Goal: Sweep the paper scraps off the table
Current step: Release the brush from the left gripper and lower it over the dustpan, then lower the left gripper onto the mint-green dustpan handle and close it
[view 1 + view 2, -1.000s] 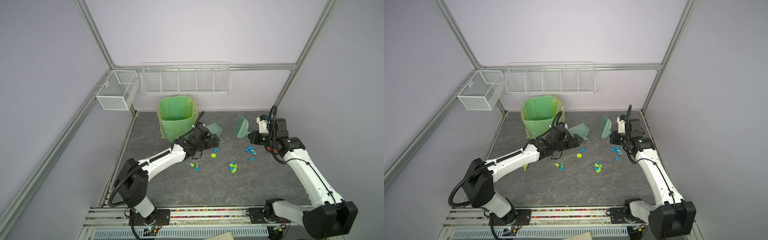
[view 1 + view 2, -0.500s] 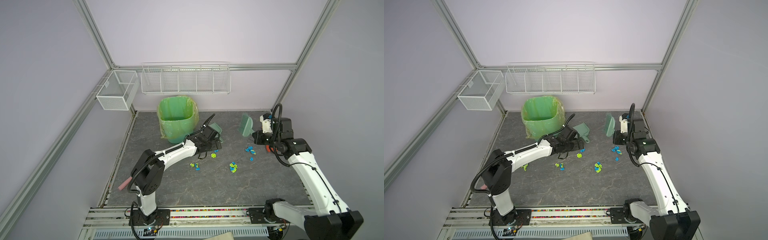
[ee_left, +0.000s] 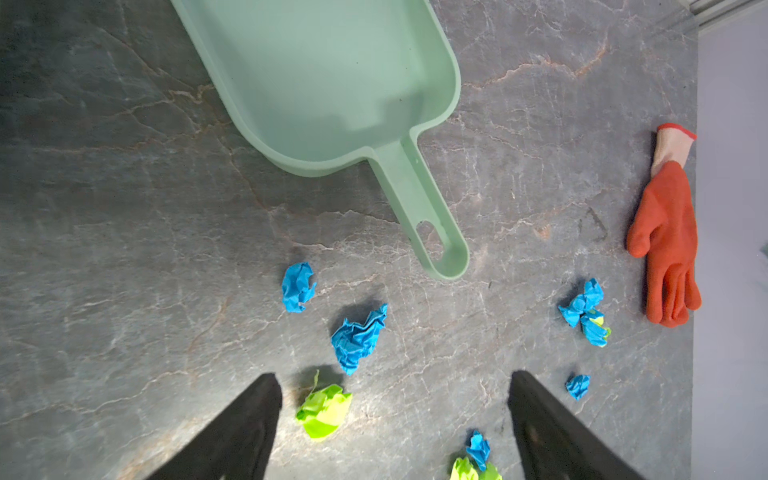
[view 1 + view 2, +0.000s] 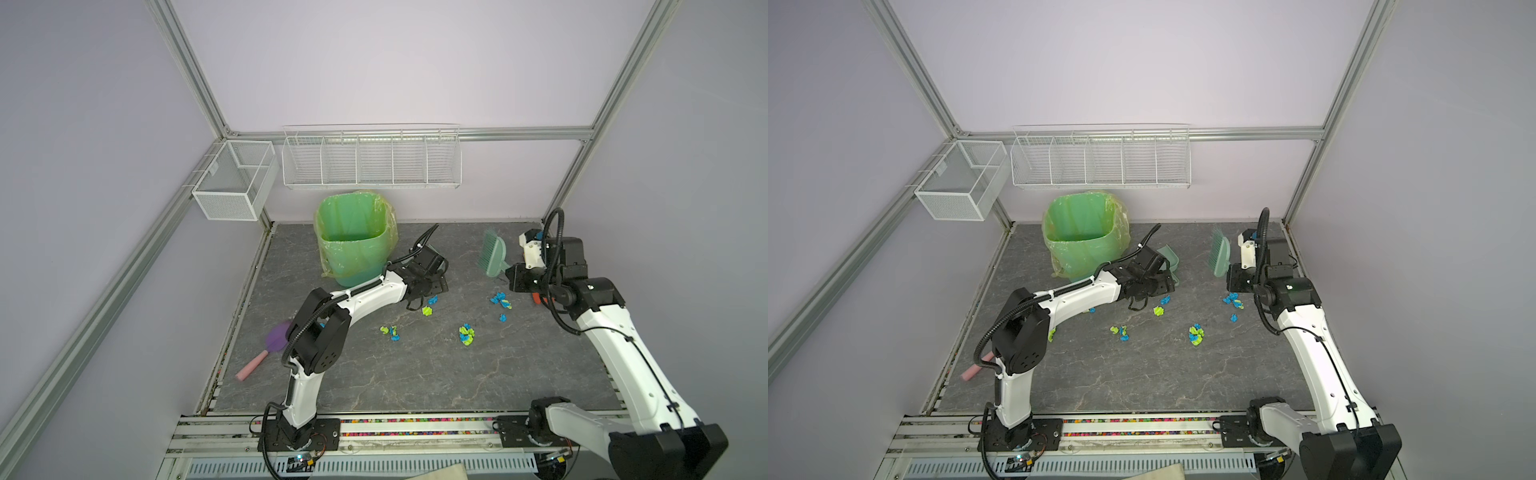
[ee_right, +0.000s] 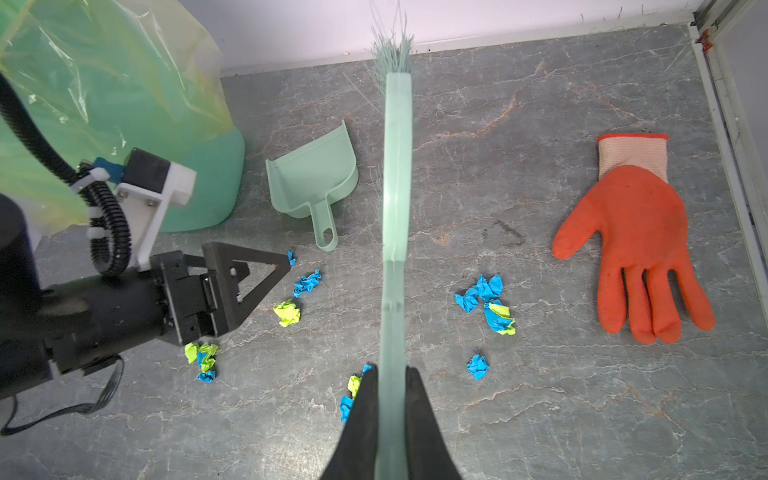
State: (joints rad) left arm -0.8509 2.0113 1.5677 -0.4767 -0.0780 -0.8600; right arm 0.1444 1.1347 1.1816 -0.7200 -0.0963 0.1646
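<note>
Progress: nothing collected, as far as I can see. The paper scraps [image 4: 466,335] all lie loose on the table [image 4: 415,374], in small blue and lime clumps spread across its middle and far-right part, between the bin [image 4: 353,241] and the orange glove [image 5: 640,241]. The dustpan [image 3: 332,83] sits flat on the table beside the bin, pan empty, handle pointing toward the nearest scraps. Both top views show no scraps in the bin. Judgement: early stage, tools being taken up; all the sweeping, scooping and dumping is left. My left gripper [image 3: 392,380]: jaws spread wide, nothing between them and touching nothing. It hovers low over a blue and a lime scrap, with the tip of the dustpan handle just ahead and off to one side. I have no hold on the pan yet. My right gripper [image 5: 390,374]: clamped tight on the handle of the brush [image 5: 395,187], which is held clear of the table with its bristles pointing toward the back wall, above the scraps near the glove. Note: I judge the pan must be gripped and set down near a clump before the brush can do anything useful.
</note>
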